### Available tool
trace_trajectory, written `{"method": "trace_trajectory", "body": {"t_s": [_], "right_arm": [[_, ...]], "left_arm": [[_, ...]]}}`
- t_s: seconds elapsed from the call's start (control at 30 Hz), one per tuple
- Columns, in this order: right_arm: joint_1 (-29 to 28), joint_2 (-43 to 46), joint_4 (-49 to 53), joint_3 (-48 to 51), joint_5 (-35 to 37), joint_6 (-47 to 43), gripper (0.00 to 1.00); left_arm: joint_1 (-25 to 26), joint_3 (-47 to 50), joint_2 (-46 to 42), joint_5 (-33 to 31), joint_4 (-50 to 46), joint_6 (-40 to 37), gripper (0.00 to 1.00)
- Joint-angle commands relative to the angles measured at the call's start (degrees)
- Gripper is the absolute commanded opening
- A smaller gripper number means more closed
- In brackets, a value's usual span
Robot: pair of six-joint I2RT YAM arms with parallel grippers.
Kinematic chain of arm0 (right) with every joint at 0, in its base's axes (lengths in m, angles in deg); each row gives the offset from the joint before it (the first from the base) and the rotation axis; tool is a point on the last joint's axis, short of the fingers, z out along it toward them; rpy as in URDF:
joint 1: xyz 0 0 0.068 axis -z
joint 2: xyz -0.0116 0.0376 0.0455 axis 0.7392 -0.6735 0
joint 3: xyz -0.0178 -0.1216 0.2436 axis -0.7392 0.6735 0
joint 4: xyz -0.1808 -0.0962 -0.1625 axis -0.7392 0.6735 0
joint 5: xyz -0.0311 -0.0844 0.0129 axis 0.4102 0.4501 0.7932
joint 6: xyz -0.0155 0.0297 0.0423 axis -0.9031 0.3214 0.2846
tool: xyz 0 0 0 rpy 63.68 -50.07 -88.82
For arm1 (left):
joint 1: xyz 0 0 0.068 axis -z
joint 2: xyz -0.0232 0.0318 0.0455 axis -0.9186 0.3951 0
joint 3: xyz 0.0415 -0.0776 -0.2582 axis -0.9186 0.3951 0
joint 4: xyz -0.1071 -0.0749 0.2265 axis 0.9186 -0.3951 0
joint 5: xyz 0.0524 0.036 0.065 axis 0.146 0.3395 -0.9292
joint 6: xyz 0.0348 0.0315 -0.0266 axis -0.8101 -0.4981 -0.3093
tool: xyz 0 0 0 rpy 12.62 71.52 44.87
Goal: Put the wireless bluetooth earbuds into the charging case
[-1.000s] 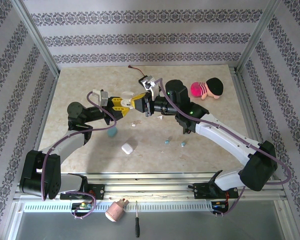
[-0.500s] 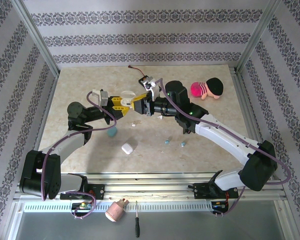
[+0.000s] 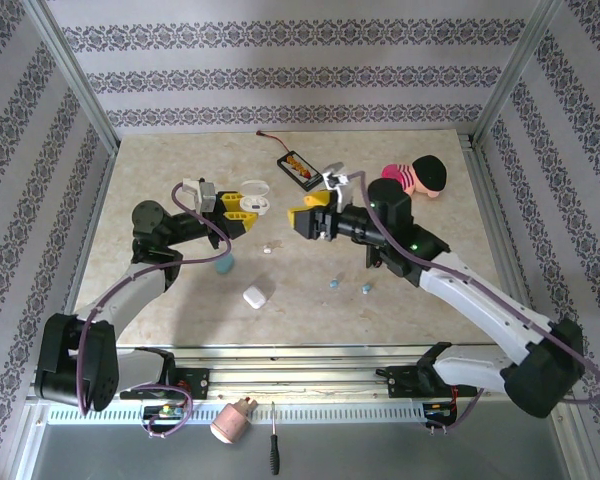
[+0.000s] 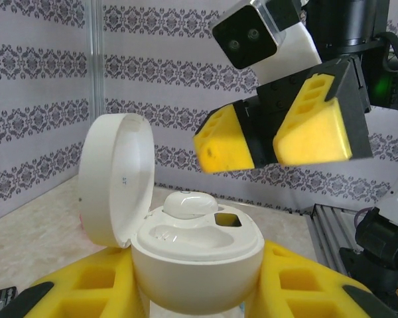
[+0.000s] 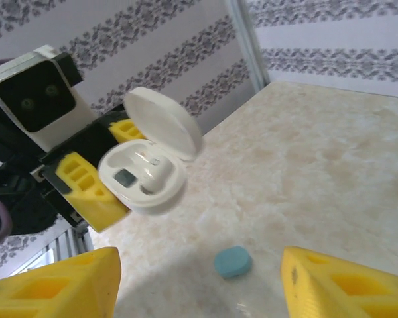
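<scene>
Grips the open white case [image 4: 196, 255] in the left gripper [image 3: 243, 208], lifted clear of the table [image 3: 160, 160]. Presses the yellow left fingers [image 4: 93, 291] against the lower shell from both sides, set narrow, no wider than the case itself. Holds the lid [image 4: 113, 179] swung up and back on its hinge, standing upright at the left in the left wrist view. Carries one white earbud [image 4: 189, 204] in a hollow of the case, its rounded top rising a little above the rim.

Hangs the right gripper [image 3: 306, 222] just beyond the case, apart from it and touching nothing. Spreads the right fingers [image 5: 53, 288] wide, with nothing between them. Frames a blue case and a stretch of table in that gap in the right wrist view.

Leaves a loose white earbud [image 3: 268, 249] on the table below the two grippers. Leaves two blue earbuds [image 3: 332, 284] near each other beneath the right arm. Has a blue case [image 3: 223, 263] lying beside the left arm, and a closed white case [image 3: 255, 296] nearer the front edge. Has a pink doll [image 3: 415, 178] and a black tray [image 3: 300, 168] at the far side.
</scene>
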State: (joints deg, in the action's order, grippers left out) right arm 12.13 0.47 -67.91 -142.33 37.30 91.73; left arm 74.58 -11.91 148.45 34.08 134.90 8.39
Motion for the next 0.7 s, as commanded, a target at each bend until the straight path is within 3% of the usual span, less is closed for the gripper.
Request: {"method": "trace_trajectory", "body": {"t_s": [0.0, 0.23, 0.67], "right_arm": [[3.9, 2.3, -2.1, 5.0, 1.2, 2.4, 0.65], [9.0, -2.1, -0.8, 10.5, 6.9, 6.2, 0.65], [2.7, -30.0, -3.7, -1.3, -0.2, 7.0, 0.61]], "left_arm": [[0.4, -2.4, -2.2, -0.6, -6.1, -4.7, 0.29], [0.4, -1.7, -3.5, -2.1, -6.8, -5.0, 0.29], [0.6, -2.6, -4.4, -3.6, -3.6, 0.8, 0.27]]}}
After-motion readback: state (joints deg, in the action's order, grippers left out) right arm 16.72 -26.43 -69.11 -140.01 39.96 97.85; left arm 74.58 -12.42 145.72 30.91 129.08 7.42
